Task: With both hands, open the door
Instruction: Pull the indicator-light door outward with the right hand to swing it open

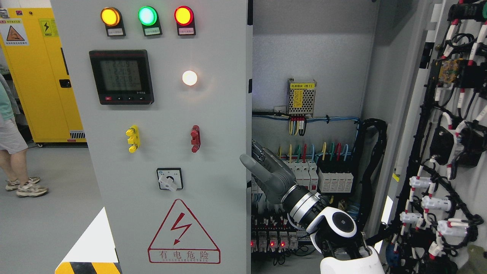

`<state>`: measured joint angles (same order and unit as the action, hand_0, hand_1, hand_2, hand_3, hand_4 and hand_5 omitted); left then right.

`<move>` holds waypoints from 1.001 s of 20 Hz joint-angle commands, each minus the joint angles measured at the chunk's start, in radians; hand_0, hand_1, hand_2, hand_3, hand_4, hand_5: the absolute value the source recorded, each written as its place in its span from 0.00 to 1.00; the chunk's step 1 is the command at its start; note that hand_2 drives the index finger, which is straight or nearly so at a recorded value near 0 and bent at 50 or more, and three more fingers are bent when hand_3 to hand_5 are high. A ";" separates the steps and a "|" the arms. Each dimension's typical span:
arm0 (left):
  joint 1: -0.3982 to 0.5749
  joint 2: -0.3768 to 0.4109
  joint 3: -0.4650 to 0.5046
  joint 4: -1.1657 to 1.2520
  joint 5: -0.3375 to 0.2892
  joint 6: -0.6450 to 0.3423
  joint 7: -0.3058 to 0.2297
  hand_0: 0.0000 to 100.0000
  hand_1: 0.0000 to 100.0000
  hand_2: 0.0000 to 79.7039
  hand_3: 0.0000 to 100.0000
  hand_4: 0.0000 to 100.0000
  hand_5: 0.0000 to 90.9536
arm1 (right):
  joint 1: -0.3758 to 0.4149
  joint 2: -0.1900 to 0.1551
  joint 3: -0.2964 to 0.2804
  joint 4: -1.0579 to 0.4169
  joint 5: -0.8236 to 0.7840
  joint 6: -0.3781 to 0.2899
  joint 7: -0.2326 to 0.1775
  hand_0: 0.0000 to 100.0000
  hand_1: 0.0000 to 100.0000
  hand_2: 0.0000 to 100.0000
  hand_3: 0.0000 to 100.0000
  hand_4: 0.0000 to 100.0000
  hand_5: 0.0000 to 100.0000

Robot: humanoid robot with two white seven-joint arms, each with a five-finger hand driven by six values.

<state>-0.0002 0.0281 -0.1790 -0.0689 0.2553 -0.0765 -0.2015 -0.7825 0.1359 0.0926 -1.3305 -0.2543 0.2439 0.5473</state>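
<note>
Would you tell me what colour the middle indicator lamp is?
The middle indicator lamp is green, clearest in the head view.

The grey floor [42, 217] carries the scene. On it stands the grey electrical cabinet [304, 49], its left door [167, 152] partly open and its right door [449, 152] swung wide open. Behind, at the far left, a yellow safety cabinet [42, 76] sits on small feet on the floor. A person's legs [17, 167] in sneakers stand at the left edge. A white patch [95, 239] and a yellow-black striped marking [87, 268] lie on the floor beside the cabinet's base
</note>
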 commanded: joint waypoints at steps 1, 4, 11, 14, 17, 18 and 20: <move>-0.015 0.001 0.000 0.000 -0.001 0.000 0.001 0.12 0.56 0.00 0.00 0.00 0.00 | -0.011 -0.002 -0.040 0.051 -0.016 0.001 0.052 0.00 0.50 0.04 0.00 0.00 0.00; -0.014 -0.002 0.000 0.003 -0.001 0.000 0.001 0.12 0.56 0.00 0.00 0.00 0.00 | -0.015 -0.002 -0.050 0.050 -0.019 0.005 0.071 0.00 0.50 0.04 0.00 0.00 0.00; -0.012 0.001 0.001 0.009 -0.001 0.000 0.001 0.12 0.56 0.00 0.00 0.00 0.00 | -0.014 -0.001 -0.066 0.030 -0.037 0.000 0.128 0.00 0.50 0.04 0.00 0.00 0.00; -0.006 0.003 0.003 0.011 -0.001 0.000 0.001 0.12 0.56 0.00 0.00 0.00 0.00 | 0.002 -0.001 -0.062 -0.024 -0.091 0.000 0.132 0.00 0.50 0.04 0.00 0.00 0.00; -0.003 0.001 0.003 0.011 0.001 0.000 0.001 0.12 0.56 0.00 0.00 0.00 0.00 | 0.005 -0.004 -0.048 -0.032 -0.111 0.000 0.132 0.00 0.50 0.04 0.00 0.00 0.00; -0.003 0.001 0.003 0.011 0.001 0.000 0.001 0.12 0.56 0.00 0.00 0.00 0.00 | 0.011 -0.010 -0.047 -0.033 -0.111 0.000 0.132 0.00 0.50 0.04 0.00 0.00 0.00; -0.003 0.003 0.003 0.012 0.001 0.000 0.001 0.12 0.56 0.00 0.00 0.00 0.00 | 0.029 -0.015 -0.028 -0.050 -0.112 0.003 0.132 0.00 0.50 0.04 0.00 0.00 0.00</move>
<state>-0.0001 0.0046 -0.1777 -0.0616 0.2555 -0.0769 -0.2016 -0.7775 0.1320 0.0420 -1.3335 -0.3408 0.2445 0.6787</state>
